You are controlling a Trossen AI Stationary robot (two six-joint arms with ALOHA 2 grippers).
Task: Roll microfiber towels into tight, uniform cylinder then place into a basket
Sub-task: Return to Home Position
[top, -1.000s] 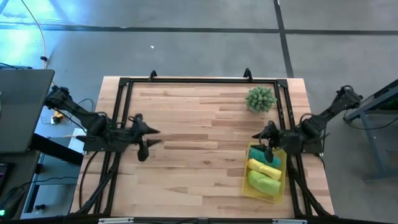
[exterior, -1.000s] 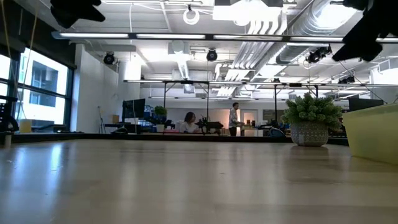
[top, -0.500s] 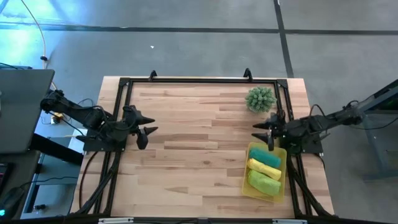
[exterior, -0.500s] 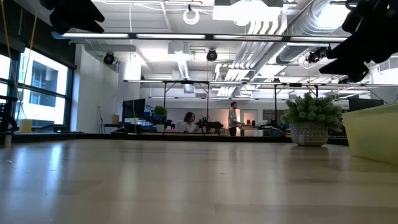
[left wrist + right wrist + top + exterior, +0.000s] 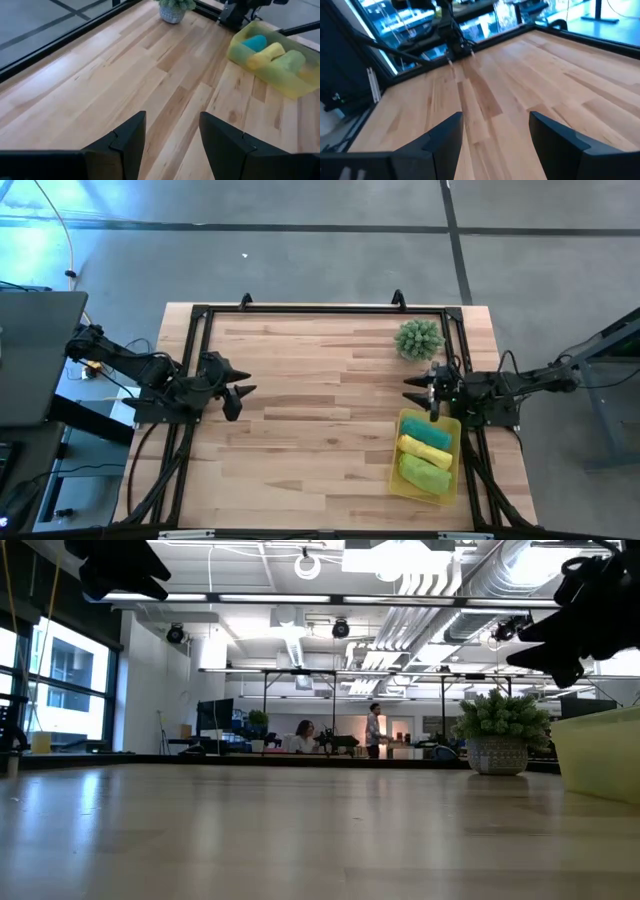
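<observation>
The basket [image 5: 393, 470] sits near the right edge of the table [image 5: 320, 430]. All three rolled towels lie inside it side by side: the teal towel [image 5: 427, 430] at the end nearest the potted plant [image 5: 418, 338], the yellow towel [image 5: 425, 450] in the middle, and the lime green towel [image 5: 423, 472] at the other end. The right gripper [image 5: 412, 392] hangs above the wood just beside the basket's teal end, between basket and plant, with its fingers spread and nothing in them. The left gripper [image 5: 238, 395] hangs over the table's left side, well apart from the basket, likewise released and empty. Far back in the room one person [image 5: 303, 731] sits and another [image 5: 375, 726] stands.
</observation>
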